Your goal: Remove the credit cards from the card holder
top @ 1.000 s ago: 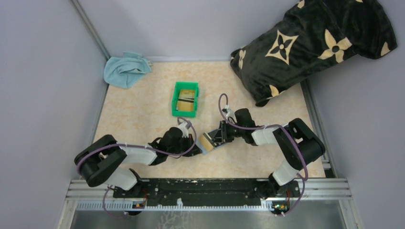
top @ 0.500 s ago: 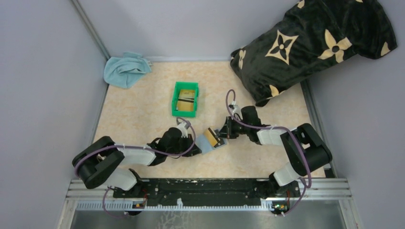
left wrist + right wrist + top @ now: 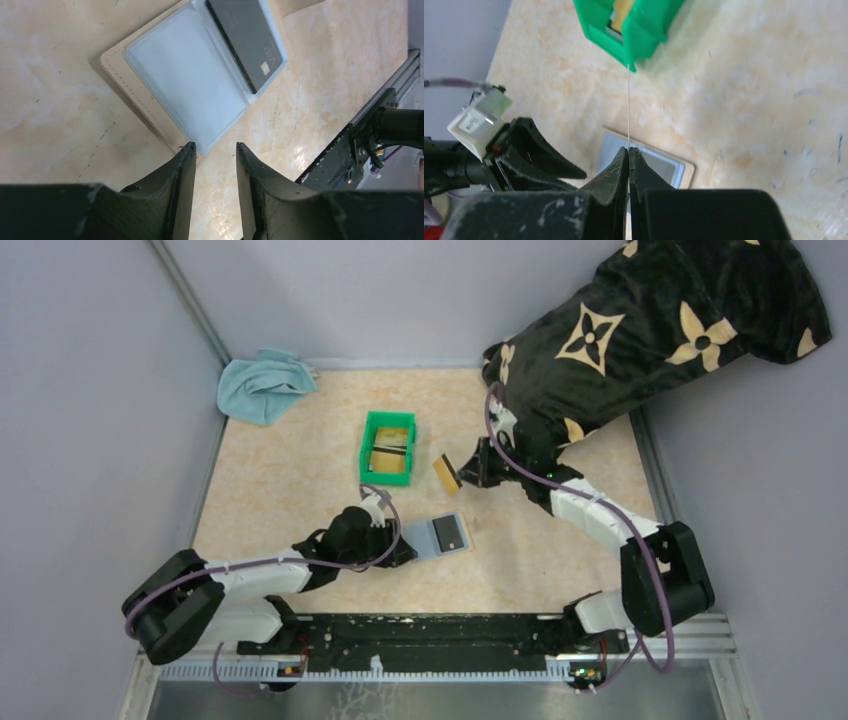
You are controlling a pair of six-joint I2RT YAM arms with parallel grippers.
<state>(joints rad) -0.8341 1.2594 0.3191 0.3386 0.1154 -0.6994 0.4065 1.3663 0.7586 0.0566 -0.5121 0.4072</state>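
The card holder [image 3: 428,539] [image 3: 190,85] lies open and flat on the table, clear sleeves up. One black credit card [image 3: 453,532] [image 3: 247,40] sits in its right sleeve. My left gripper [image 3: 404,546] [image 3: 215,147] is open at the holder's near left corner, with nothing between its fingers. My right gripper [image 3: 463,476] [image 3: 629,150] is shut on a gold-tan credit card [image 3: 446,473], held above the table just right of the green bin [image 3: 366,445]. In the right wrist view that card [image 3: 628,105] shows only as a thin edge-on line.
The green bin [image 3: 634,25] holds gold and black cards [image 3: 390,452]. A blue cloth [image 3: 262,385] lies at the far left corner. A black patterned pillow [image 3: 650,335] fills the far right. The black rail [image 3: 440,635] runs along the near edge.
My right gripper pulled the gold-tan card out of the holder and carried it away toward the bin. My left gripper opened and let go of the holder, which now lies flat.
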